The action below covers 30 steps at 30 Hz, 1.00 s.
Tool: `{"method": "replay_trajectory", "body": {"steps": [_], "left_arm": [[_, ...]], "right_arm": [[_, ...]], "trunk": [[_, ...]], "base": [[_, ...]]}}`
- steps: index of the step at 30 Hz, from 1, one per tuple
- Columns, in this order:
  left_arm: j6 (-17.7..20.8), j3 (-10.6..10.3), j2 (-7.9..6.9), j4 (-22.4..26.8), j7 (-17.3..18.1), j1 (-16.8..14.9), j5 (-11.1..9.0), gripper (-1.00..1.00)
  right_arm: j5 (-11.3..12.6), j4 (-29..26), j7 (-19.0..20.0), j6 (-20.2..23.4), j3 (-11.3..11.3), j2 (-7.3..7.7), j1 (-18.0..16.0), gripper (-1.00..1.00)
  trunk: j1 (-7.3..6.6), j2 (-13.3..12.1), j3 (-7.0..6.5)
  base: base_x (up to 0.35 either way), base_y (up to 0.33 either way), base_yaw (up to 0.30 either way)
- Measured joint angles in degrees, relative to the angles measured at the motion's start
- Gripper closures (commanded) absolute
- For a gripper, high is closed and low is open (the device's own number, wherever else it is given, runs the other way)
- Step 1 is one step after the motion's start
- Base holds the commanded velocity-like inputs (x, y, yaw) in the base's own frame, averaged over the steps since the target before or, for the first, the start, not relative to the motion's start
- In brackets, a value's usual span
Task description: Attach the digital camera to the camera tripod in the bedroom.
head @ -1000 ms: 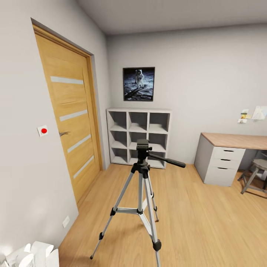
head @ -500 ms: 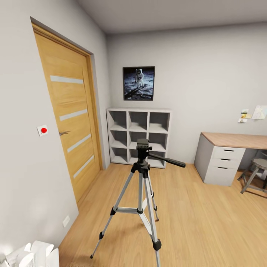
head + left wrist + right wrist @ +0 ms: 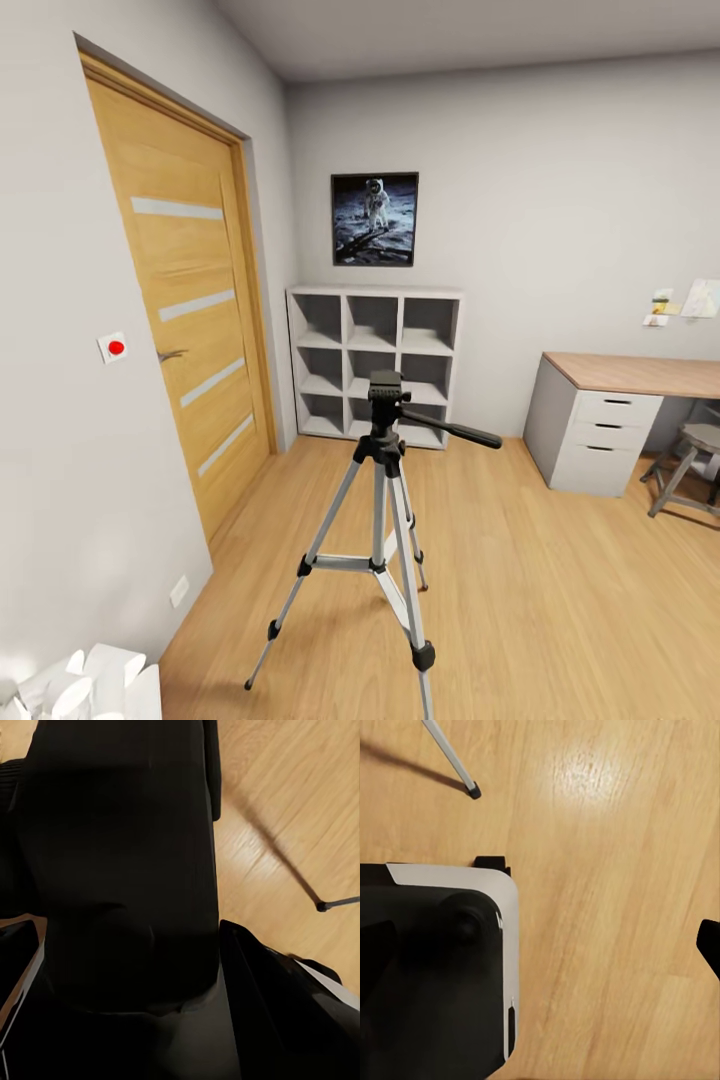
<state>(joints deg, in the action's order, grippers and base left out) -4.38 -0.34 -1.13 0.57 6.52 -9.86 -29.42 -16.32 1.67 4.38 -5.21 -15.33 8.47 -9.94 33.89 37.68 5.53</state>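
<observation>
The tripod (image 3: 381, 520) stands on the wood floor (image 3: 560, 600) straight ahead of the robot, about centred between its arms, so neither arm is clearly nearer. Its bare head (image 3: 385, 388) is upright, with the pan handle (image 3: 452, 431) pointing right towards the worktop (image 3: 640, 373). The camera's whereabouts cannot be told. A tripod foot (image 3: 473, 793) shows in the right wrist view. Neither pincer's state can be told.

It was a home bedroom: wood floor (image 3: 560, 600), wooden door (image 3: 190, 330), white cube shelves (image 3: 373, 365), an astronaut poster (image 3: 375, 219), a desk (image 3: 620, 410) with drawers
</observation>
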Motion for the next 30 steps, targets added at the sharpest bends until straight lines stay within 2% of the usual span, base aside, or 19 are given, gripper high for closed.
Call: {"method": "replay_trajectory", "body": {"steps": [18, 30], "left_arm": [[0.0, 0.0, 0.07, 0.0, 0.0, 0.0, 0.0, 1.0], [0.0, 0.0, 0.06, 0.0, 0.0, 0.0, 0.0, 1.0]], "right_arm": [[0.0, 0.0, 0.0, -0.7, -0.1, 0.03, 0.0, -1.0], [0.0, 0.0, 0.0, -0.7, -0.1, 0.03, 0.0, -1.0]], "trunk": [[0.0, 0.0, 0.75], [0.0, 0.0, 0.96]], "base": [[0.0, 0.0, -0.006], [0.0, 0.0, -0.214]]}}
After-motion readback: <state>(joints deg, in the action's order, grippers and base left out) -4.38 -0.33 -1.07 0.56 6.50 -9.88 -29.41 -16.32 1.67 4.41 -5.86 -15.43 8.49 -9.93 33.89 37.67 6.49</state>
